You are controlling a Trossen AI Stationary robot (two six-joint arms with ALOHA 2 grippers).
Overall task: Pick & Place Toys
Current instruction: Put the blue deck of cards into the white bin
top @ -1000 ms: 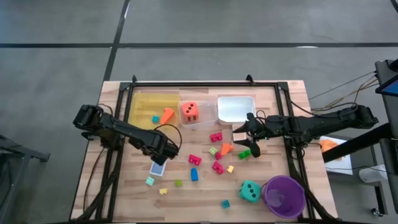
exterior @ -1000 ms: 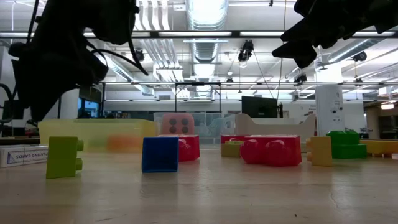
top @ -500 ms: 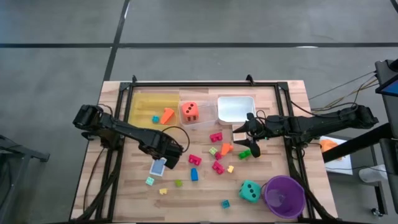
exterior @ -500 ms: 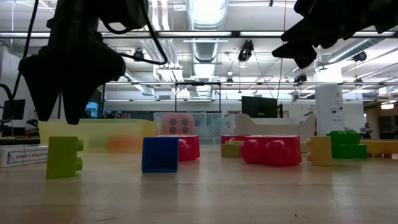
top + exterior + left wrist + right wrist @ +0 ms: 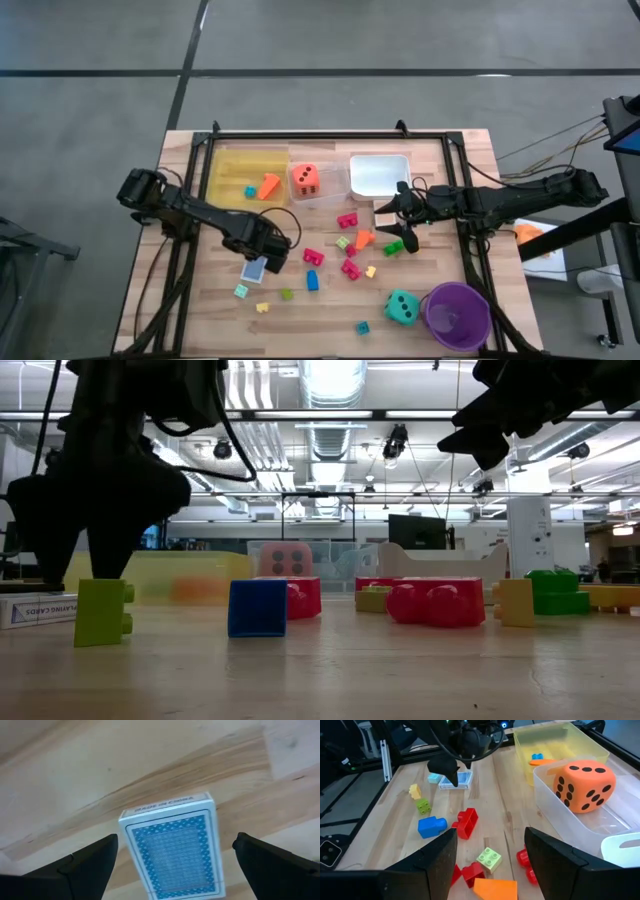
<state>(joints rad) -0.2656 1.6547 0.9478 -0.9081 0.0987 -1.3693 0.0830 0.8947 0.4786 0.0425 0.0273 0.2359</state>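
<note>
A blue-backed card box (image 5: 172, 852) lies flat on the table's left half (image 5: 255, 270), with small toy blocks around it. My left gripper (image 5: 175, 845) points straight down over it (image 5: 262, 255). It is open, one finger on either side of the box and just above it, touching nothing. In the low view it hangs over the box (image 5: 35, 608). My right gripper (image 5: 400, 218) hovers open right of centre, above a lime block (image 5: 489, 858), an orange block (image 5: 495, 887) and red blocks, with nothing between its fingers (image 5: 490, 845).
Along the far edge stand a yellow tray (image 5: 228, 165) with an orange and a blue block, a clear tray (image 5: 335, 190) with an orange die (image 5: 305, 179), and a white tray (image 5: 378, 160). A teal die (image 5: 402, 307) and a purple cup (image 5: 457, 330) are near right.
My left gripper has tipped from a slant to straight down and sunk toward the card box, shifting a little away from the table's left edge. The card box and the blocks have not moved.
</note>
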